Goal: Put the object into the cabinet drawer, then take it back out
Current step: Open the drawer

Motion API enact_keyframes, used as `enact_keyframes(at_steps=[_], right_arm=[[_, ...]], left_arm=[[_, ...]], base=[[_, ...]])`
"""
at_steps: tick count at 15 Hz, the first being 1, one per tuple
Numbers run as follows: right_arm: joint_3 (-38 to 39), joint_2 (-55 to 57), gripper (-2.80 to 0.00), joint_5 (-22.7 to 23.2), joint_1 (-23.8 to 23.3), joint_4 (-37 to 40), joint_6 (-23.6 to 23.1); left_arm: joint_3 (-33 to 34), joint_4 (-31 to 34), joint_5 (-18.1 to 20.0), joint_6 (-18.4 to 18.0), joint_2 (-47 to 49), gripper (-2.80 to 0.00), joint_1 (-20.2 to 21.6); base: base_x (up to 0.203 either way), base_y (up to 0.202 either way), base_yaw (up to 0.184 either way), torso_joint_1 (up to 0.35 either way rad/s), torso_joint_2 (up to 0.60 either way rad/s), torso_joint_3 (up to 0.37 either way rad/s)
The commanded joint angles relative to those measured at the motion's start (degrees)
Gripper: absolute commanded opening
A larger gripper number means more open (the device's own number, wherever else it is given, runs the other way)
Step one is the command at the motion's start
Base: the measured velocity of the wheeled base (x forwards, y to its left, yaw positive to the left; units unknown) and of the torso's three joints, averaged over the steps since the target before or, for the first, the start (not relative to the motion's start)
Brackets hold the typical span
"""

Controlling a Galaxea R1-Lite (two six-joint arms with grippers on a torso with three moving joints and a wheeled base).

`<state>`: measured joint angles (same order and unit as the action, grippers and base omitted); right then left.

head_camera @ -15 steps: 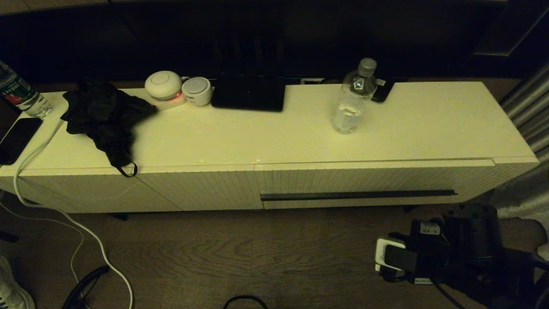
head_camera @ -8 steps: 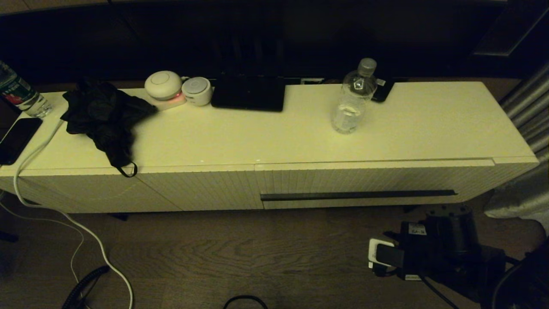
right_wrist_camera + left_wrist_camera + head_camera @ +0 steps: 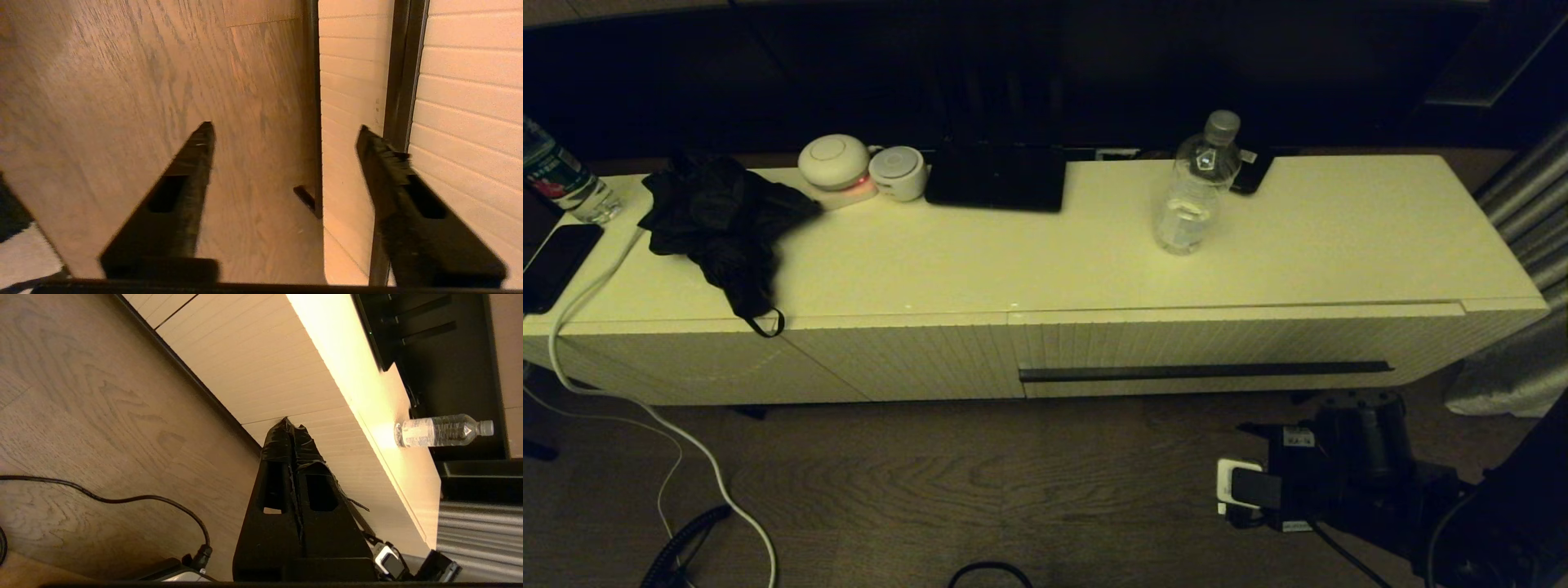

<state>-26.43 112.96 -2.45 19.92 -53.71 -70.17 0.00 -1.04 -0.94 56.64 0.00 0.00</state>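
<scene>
Your right gripper (image 3: 282,134) hangs low at 4 o'clock, fingers wide apart and empty, near the shut cabinet drawer (image 3: 1225,359) (handle alongside); water bottle (image 3: 1196,188) stands upright on the surface (image 3: 1013,253) at 1 o'clock; left gripper (image 3: 291,426) pinched closed, empty

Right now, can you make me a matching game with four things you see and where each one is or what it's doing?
Things:
1. water bottle
2. cabinet drawer
3. right end effector
4. left end effector

States, mixed up:
A. fingers pressed together
B. closed
C. standing upright on the cabinet top
D. fingers spread wide, low near the drawer's dark handle strip

Pairs: 1-C, 2-B, 3-D, 4-A
</scene>
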Motion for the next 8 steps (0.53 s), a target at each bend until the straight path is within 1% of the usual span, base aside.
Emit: enact_keyframes(at_steps=[1,2,4,6,8], right_arm=[[-1.5,0.9,0.00,2.2,-1.7,-0.3,-3.4],[-2.0,1.1,0.00,3.2,-2.4,-0.2,-4.5],[-3.7,1.7,0.00,6.1,-3.9,0.8,-8.5],[-5.0,2.5,0.00,8.0,-4.3,1.1,-9.8],[-6.9,3.9,0.00,8.4,-5.0,1.2,-9.9]], left_arm=[[0.0,0.0,0.0,0.3,-0.1,-2.80,0.0],[0.0,0.0,0.0,0.3,-0.1,-2.80,0.0],[0.0,0.0,0.0,0.3,-0.1,-2.80,0.0],[0.0,0.0,0.0,0.3,-0.1,-2.80,0.0],[0.0,0.0,0.0,0.3,-0.1,-2.80,0.0]], base=[[0.000,0.000,0.000,0.000,0.00,0.000],[0.000,0.000,0.000,0.000,0.00,0.000],[0.000,0.000,0.000,0.000,0.00,0.000],[0.000,0.000,0.000,0.000,0.00,0.000],[0.000,0.000,0.000,0.000,0.00,0.000]])
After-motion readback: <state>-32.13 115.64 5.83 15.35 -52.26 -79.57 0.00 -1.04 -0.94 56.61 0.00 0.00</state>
